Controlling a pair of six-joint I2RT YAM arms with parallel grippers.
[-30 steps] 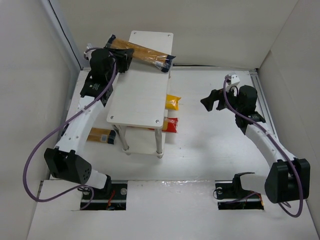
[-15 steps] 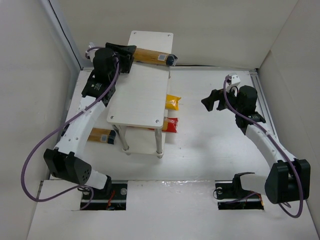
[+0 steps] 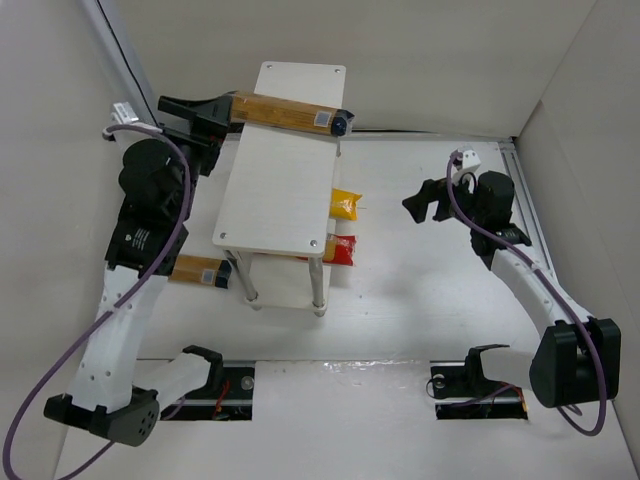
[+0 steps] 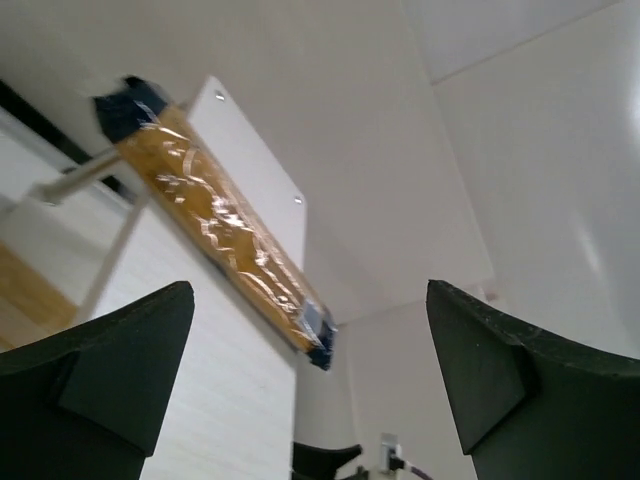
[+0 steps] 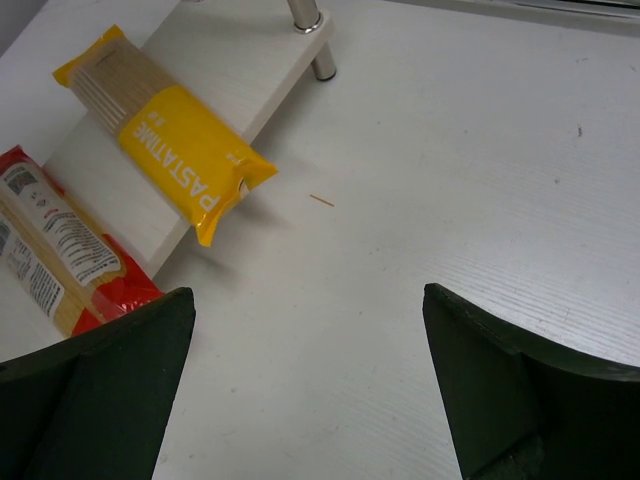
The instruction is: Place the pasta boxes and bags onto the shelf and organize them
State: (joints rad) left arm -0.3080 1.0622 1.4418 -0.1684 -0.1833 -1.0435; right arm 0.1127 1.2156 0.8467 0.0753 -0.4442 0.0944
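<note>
One tan-orange pasta box [image 3: 288, 110] [image 4: 215, 215] lies crosswise on the far part of the shelf's top board [image 3: 278, 195] [image 4: 205, 400]. My left gripper [image 3: 210, 118] [image 4: 310, 290] is open just off the box's left end, holding nothing. A second pasta box [image 3: 200, 270] lies on the table left of the shelf, partly hidden by my left arm. The yellow bag [image 3: 345, 205] [image 5: 165, 150] and the red bag [image 3: 340, 250] [image 5: 50, 250] rest on the lower tier [image 5: 235, 50], sticking out to the right. My right gripper [image 3: 425, 200] [image 5: 308, 300] is open over bare table, right of the bags.
White walls close in the table on the left, back and right; the left arm stands close to the left wall. A small pasta splinter [image 5: 321, 200] lies on the table near the yellow bag. A shelf leg [image 5: 310, 30] stands at the lower tier's corner.
My left gripper has opened and let go of the pasta box, which has straightened across the top board. The left arm has drawn back to the left. The right arm has not moved.
</note>
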